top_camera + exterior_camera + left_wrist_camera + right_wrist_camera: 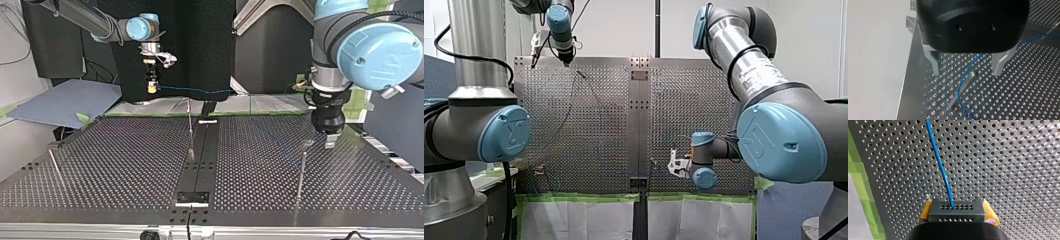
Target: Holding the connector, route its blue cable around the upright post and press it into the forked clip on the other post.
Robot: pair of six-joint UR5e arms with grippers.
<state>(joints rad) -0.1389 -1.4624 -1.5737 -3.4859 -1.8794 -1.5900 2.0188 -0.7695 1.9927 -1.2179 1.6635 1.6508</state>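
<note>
Connector (956,213) sits clamped in my right gripper (958,216) above the perforated table (1013,170); my left gripper (966,72) gapes over blue cable (961,82).

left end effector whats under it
A metal post stands on the perforated table below the open left end effector, blue cable curving beside it. Its black body hides part of the cable.

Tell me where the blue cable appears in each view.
Front view: blue cable, faint, on the left half of the perforated table.
Top view: cable stretched from my right gripper toward the middle.
Left wrist view: cable curving by the post below my left gripper.
Right wrist view: cable leaving the connector.
Shared landmark: the perforated table.
</note>
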